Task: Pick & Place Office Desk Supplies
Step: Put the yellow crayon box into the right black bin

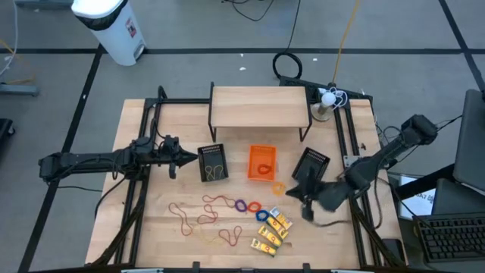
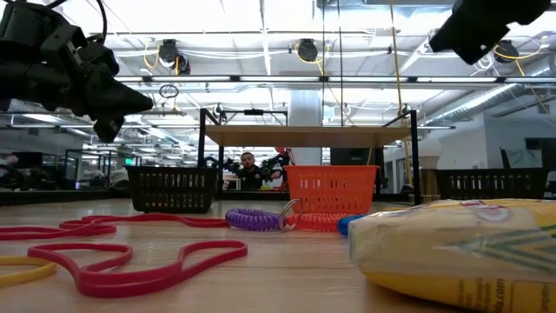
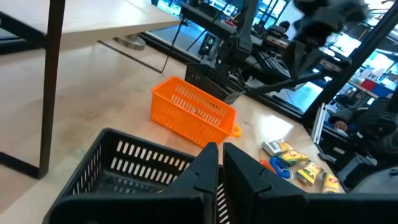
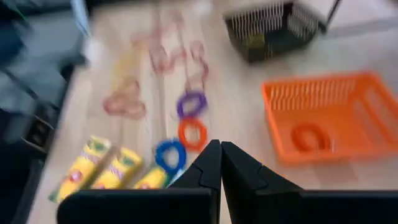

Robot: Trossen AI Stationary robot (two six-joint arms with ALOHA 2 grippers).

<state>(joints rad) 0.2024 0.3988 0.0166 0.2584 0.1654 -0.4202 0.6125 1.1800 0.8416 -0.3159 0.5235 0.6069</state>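
Observation:
Red, brown and tan rubber bands (image 1: 201, 216) lie loose on the wooden table. Beside them lie a purple ring (image 1: 241, 205), an orange ring (image 1: 254, 206) and a blue ring (image 1: 262, 215). Yellow packets (image 1: 273, 231) lie near the near edge. Another orange ring (image 1: 278, 189) rests alone on the table. A black basket (image 1: 213, 162) holds rubber bands, and an orange basket (image 1: 262, 163) holds an orange ring (image 4: 309, 137). My left gripper (image 1: 178, 159) hovers shut just left of the black basket. My right gripper (image 1: 305, 203) is shut, above the table to the right of the rings and packets (image 4: 99, 165).
A second black basket (image 1: 311, 164) sits right of the orange one, close to my right arm. A low wooden shelf (image 1: 259, 106) stands at the far side, with a lamp base (image 1: 322, 114) next to it. Black rails (image 1: 140, 189) run along both table sides.

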